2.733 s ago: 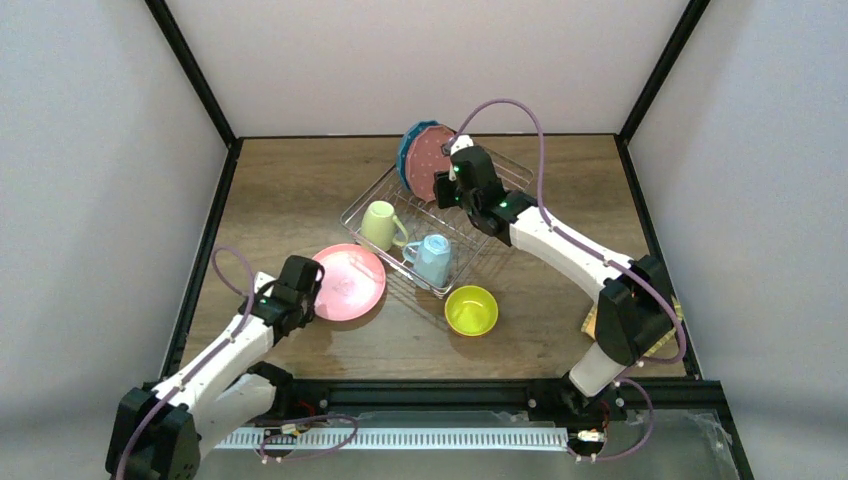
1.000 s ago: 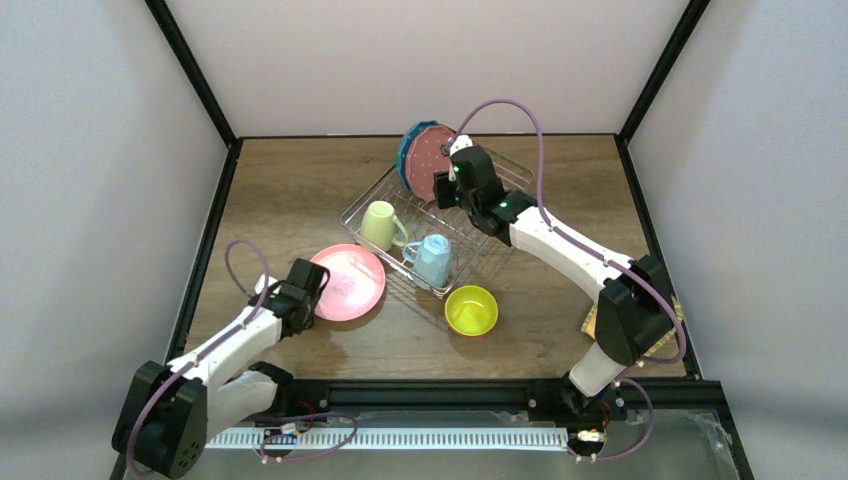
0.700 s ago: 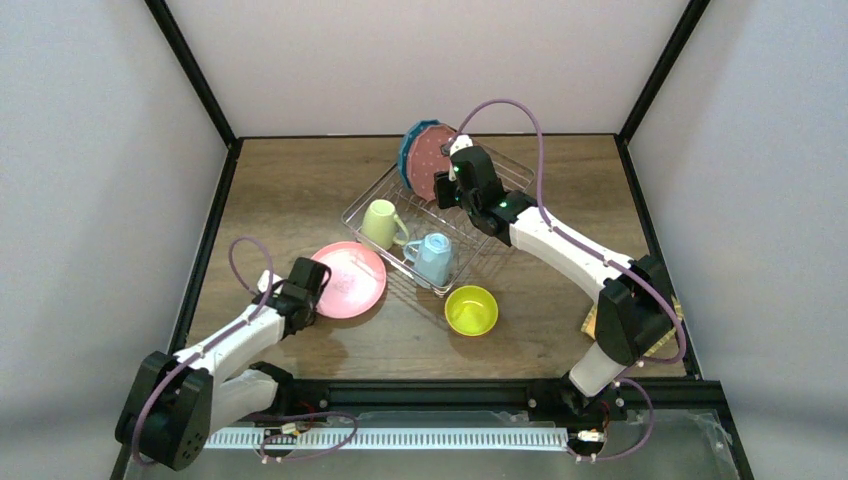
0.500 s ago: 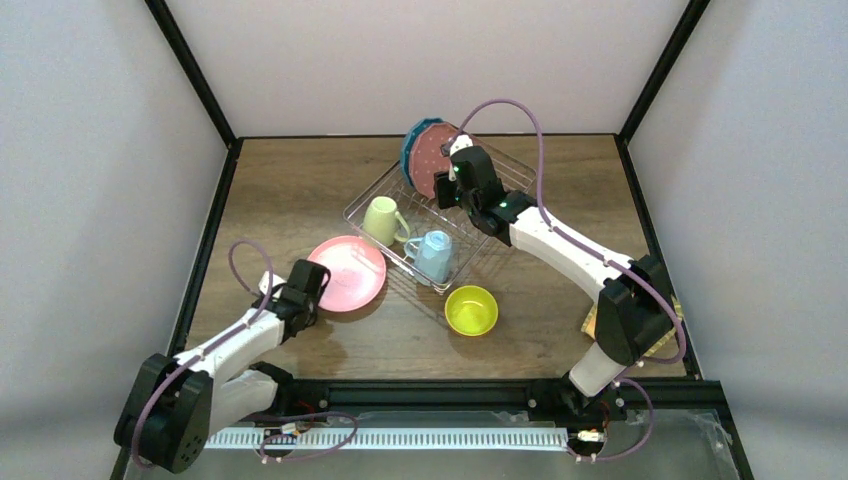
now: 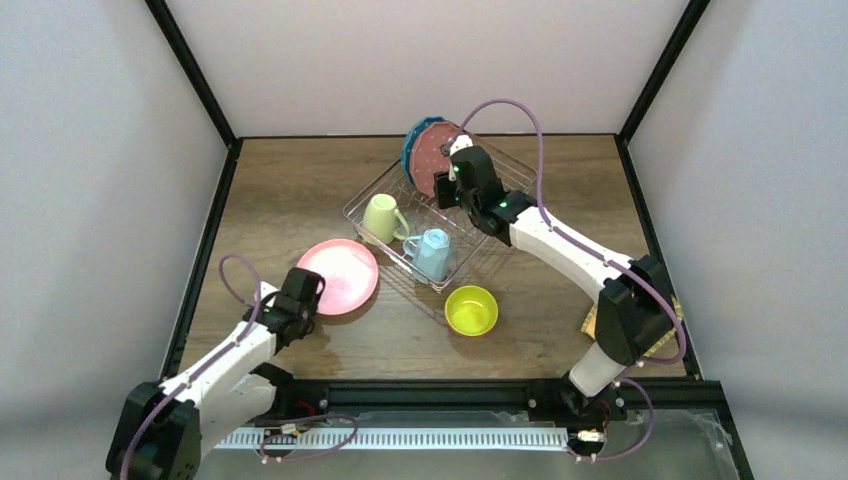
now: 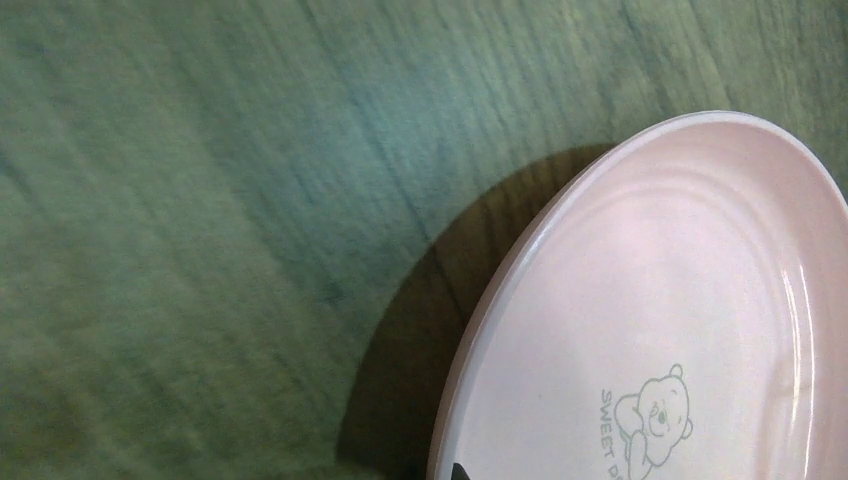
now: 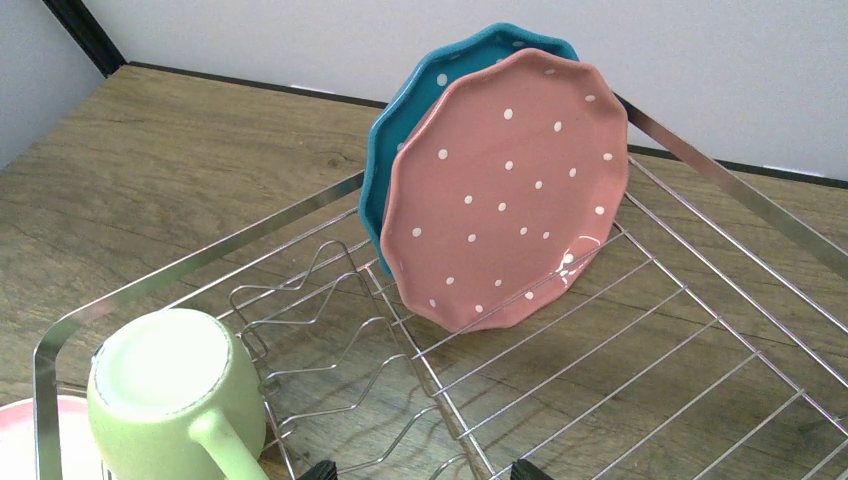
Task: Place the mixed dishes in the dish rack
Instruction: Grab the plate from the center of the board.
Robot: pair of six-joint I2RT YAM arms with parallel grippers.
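Left gripper (image 5: 308,290) has just snapped from spread wide to pressed together on the near-left rim of the pink plate (image 5: 340,276), pinching it. The plate now sits a little farther from the dish rack (image 5: 462,240) than a second ago, off the rack's near-left side, no longer tucked against the wire. Left wrist view: the rim stands clear of the table (image 6: 150,200) with a dark shadow beneath, so that edge reads as raised; whether the far edge has left the wood cannot be told. Right gripper (image 7: 425,468) has not moved: fingers spread, holding nothing, hovering over the rack's far end just beside the pink dotted plate (image 7: 505,190), which stands upright against the blue dotted plate (image 7: 440,80). Also in the rack: pale green mug (image 5: 381,218) and light blue mug (image 5: 432,252), both mouth down. Lime bowl (image 5: 471,309) is out on the table, near the rack's near corner. Judgement: the grasp is made and the pink plate's carry away from the rack comes next; a thin rim pinch may let the plate swing or slip.
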